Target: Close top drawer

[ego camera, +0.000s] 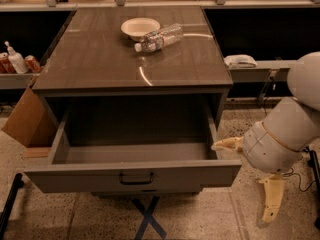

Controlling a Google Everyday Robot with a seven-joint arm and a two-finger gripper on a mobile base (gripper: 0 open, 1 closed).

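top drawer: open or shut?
Open. The top drawer juts well out from the cabinet, its interior exposed. End effector, open, sits by its front corner.

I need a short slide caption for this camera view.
Top drawer stands open; gripper, open, beside its right front corner; bowl, bottle on cabinet.

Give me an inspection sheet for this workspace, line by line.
Surface: grey-brown cabinet top, glossy, carrying two items.
Job's things: top drawer pulled out and open; nothing seen inside.
Clutter: white bowl with a plastic bottle lying on its side beside it.
Grippers: gripper open, at the drawer's right front corner; contact cannot be told.
Cables: dark cable on the floor, right.
Surroundings: cardboard box at left; blue tape cross on the floor.
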